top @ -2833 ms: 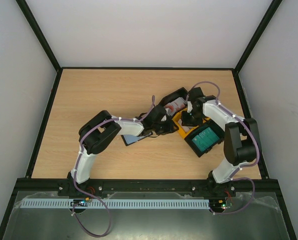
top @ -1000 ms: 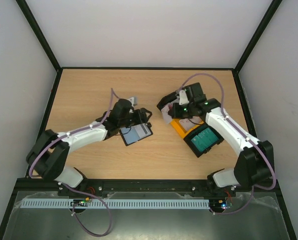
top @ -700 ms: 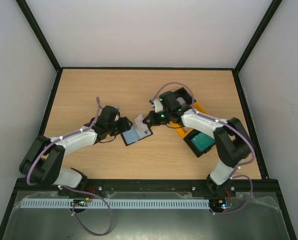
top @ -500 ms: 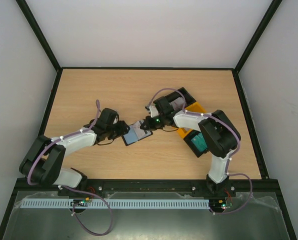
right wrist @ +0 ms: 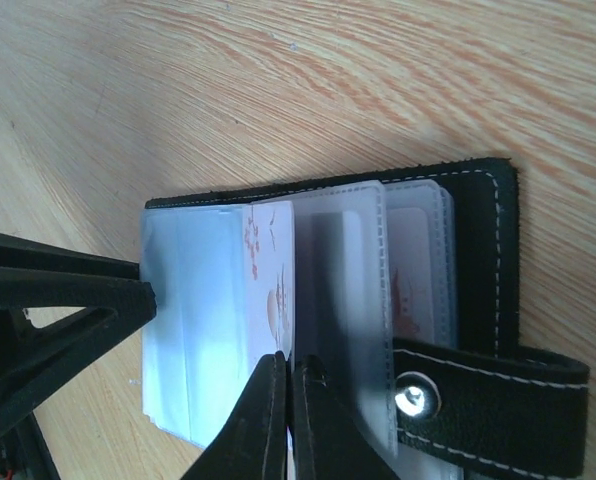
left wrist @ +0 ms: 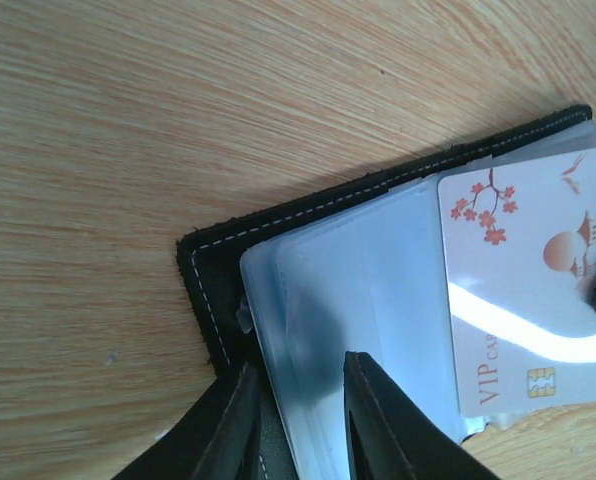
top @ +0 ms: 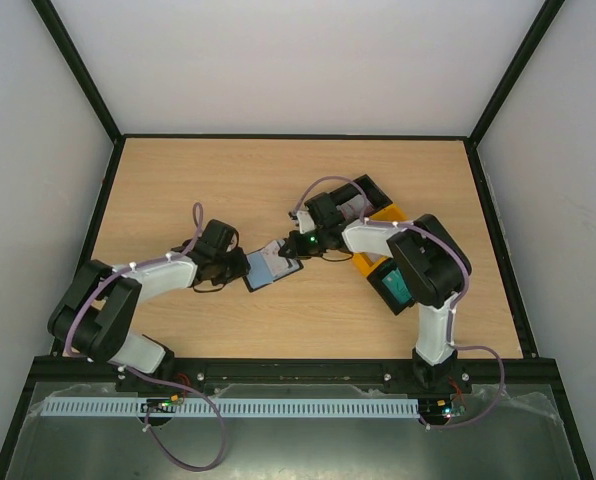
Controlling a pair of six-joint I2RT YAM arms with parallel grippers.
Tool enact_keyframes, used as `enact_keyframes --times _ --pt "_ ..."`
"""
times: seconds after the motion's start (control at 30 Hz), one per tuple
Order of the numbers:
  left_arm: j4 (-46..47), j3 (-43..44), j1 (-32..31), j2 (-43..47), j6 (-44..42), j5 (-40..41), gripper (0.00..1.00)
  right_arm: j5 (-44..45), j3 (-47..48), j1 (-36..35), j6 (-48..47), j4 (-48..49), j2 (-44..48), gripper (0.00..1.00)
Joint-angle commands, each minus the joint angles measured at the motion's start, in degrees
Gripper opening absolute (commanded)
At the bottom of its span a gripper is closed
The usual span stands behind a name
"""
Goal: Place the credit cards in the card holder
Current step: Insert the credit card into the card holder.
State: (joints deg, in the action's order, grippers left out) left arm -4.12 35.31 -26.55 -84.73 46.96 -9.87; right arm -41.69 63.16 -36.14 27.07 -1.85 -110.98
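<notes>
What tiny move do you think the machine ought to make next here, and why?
My guess: the right pincer should nudge the blossom-print card slightly deeper between the clear sleeves of the card holder. That pincer is shut on the card's edge, much of the card shows outside the sleeves, and the left pincer straddles the sleeves' far edge, seemingly steadying them.

Bright and evenly lit from above in the overhead view, with only soft, short shadows under the arms on the table point(top: 178, 180). Sharp there, though fine detail is lost around the small card holder point(top: 271, 268). From the left wrist, a white streak of glare across the card point(left wrist: 518, 300), and a soft-edged left gripper point(left wrist: 300, 362), dark and too near the lens. From the right wrist, crisp wood grain, a milky sheen on the clear sleeves, and near-black silhouettes at the left and lower edges.
</notes>
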Motion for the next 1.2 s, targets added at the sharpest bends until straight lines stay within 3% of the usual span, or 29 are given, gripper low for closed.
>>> enact_keyframes --times 0.0,0.27,1.17 --pt "-4.03 -0.21 0.35 -2.75 -0.02 1.53 0.24 -0.68 0.26 -0.13 2.96 1.29 -2.37 0.02" --pt "-3.40 -1.09 0.35 -3.09 -0.09 1.26 0.16 -0.35 -2.06 -2.52 4.74 3.70 -3.01 0.02" --pt "-0.62 -3.25 0.31 -2.72 0.39 -0.33 0.19 2.15 -2.66 -7.25 7.78 5.44 -4.25 0.02"
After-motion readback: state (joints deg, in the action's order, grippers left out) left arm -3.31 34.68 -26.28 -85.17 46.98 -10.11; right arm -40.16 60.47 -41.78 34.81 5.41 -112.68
